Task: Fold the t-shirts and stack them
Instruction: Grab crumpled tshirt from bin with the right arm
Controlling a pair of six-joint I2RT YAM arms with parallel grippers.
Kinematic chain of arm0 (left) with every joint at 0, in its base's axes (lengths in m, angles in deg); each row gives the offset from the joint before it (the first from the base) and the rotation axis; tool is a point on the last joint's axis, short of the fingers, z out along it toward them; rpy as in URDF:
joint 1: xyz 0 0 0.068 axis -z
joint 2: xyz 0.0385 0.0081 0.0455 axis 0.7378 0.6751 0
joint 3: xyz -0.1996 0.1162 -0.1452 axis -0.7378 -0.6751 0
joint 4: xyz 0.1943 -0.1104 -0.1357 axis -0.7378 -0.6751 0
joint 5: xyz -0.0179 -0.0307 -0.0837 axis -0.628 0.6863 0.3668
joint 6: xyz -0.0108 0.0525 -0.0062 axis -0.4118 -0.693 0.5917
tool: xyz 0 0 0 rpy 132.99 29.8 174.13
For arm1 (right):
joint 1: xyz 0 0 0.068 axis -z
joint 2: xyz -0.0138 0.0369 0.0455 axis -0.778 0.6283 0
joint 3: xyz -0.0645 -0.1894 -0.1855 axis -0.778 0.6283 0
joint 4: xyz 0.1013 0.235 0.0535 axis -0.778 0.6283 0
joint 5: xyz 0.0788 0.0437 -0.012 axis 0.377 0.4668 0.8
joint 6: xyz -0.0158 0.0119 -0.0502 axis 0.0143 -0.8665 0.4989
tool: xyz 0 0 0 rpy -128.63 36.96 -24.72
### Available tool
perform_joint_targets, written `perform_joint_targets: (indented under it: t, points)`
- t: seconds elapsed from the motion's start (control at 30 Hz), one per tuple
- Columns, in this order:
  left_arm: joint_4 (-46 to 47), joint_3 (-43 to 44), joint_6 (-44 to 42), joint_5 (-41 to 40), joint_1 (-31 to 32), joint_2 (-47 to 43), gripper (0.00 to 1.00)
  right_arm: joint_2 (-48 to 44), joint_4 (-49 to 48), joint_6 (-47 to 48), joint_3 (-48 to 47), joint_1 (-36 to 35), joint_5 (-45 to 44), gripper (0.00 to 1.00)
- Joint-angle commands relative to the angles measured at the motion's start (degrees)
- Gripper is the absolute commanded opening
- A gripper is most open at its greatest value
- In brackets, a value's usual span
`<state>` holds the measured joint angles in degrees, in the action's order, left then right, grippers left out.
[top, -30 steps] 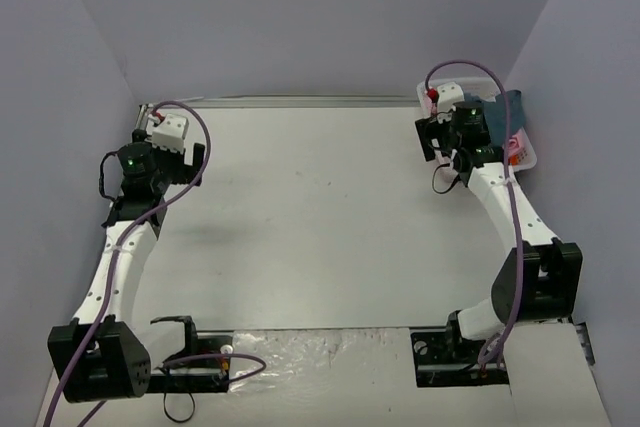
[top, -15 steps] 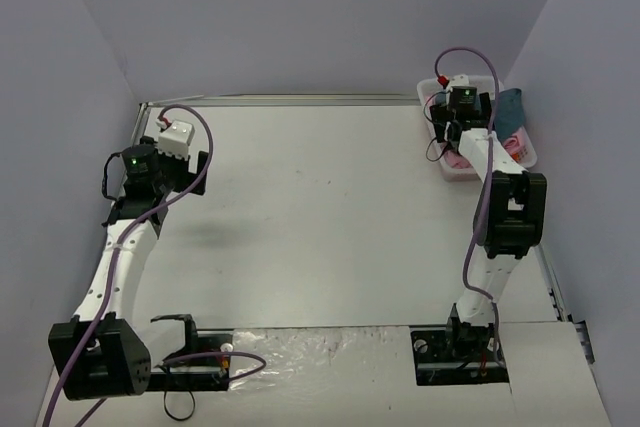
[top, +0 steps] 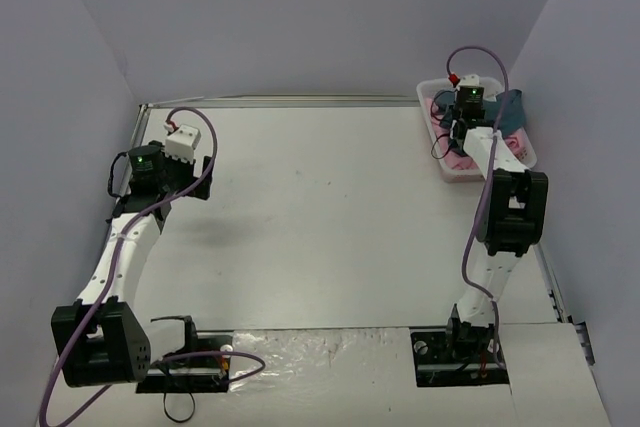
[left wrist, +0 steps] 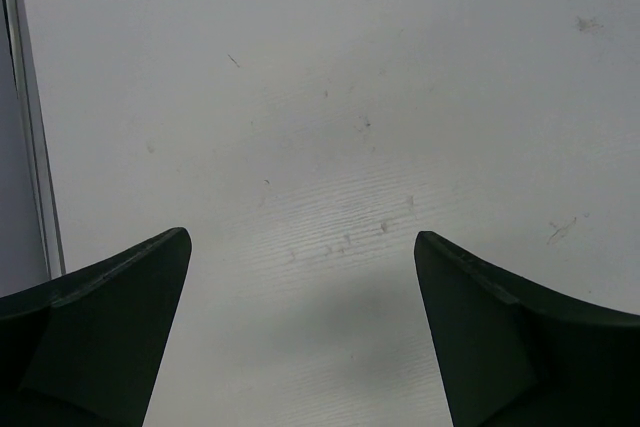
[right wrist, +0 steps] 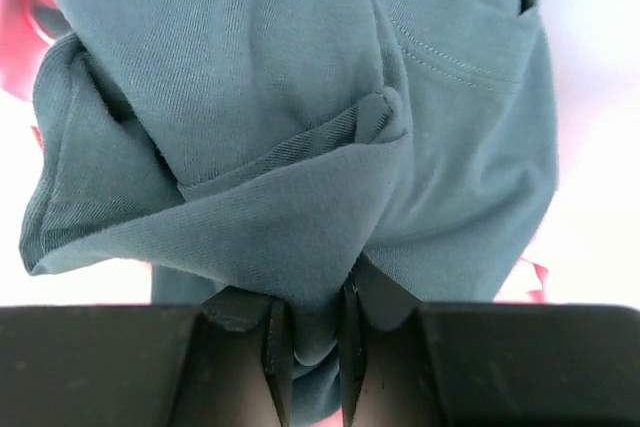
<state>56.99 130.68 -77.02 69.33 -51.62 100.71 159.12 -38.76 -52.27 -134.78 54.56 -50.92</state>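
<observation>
One thin fold of the teal t-shirt (right wrist: 250,67) pinched by the right hand (right wrist: 308,312) may slip on lifting, while the left hand (left wrist: 300,242) hangs spread.

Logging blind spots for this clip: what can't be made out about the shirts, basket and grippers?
- Top view: right gripper fingertips hidden under its own wrist, over the white plastic lattice basket.
- Pink cloth t-shirt: only slivers show, covered by the dark teal-blue cloth t-shirt.
- Right wrist view: that teal shirt runs off the frame edges.
- Left wrist view: the open left gripper has its fingers cut by the bottom edge.
</observation>
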Motion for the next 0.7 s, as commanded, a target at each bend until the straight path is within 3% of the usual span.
perform_joint_targets:
  t: [0.0, 0.47, 0.67]
  points:
    - [-1.1, 1.2, -0.8, 1.8, 0.2, -0.5, 0.94, -7.8, -0.7, -3.2, -0.1, -1.9, -1.7, 0.0]
    - [-2.4, 1.4, -0.8, 3.5, 0.2, -3.3, 0.94, -21.8, -0.9, 1.0, 0.3, -14.4, -9.7, 0.0]
    - [-2.8, 1.6, -0.9, 3.6, 0.1, -3.8, 0.94, -24.9, 6.2, 3.2, -4.0, -18.6, -4.5, 0.0]
